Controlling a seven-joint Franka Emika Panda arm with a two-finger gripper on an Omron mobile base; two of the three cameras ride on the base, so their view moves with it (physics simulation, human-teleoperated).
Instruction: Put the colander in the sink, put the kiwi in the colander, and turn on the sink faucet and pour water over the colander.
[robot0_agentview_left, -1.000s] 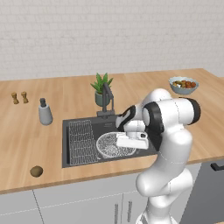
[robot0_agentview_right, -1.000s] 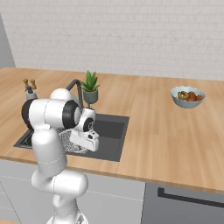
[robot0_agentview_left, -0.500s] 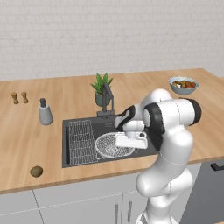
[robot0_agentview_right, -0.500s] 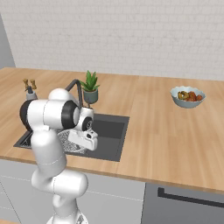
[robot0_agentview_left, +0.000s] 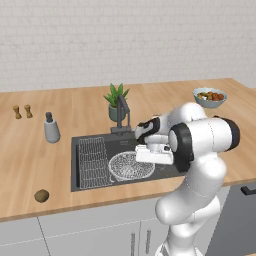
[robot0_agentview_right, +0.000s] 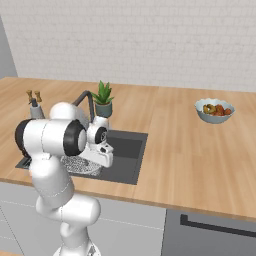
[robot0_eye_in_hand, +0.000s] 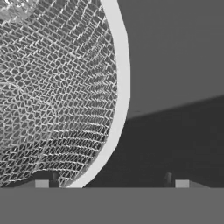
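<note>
One colander (robot0_agentview_left: 131, 166) rim between fingertips.

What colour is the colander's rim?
White, around silver-white mesh; the colander rim shows best in the hand view.

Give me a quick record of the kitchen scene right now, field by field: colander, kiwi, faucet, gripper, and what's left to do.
colander: round white-silver mesh colander sits in the dark grey rectangular sink, beside the flat wire rack
kiwi: small brown fuzzy kiwi lies on the wooden counter, left of the sink, near the front edge
faucet: dark grey angular faucet behind the sink; no water visible
gripper: gripper open, low over the colander's rim, one fingertip either side, holding nothing
remaining: kiwi into colander, then turn on faucet
</note>
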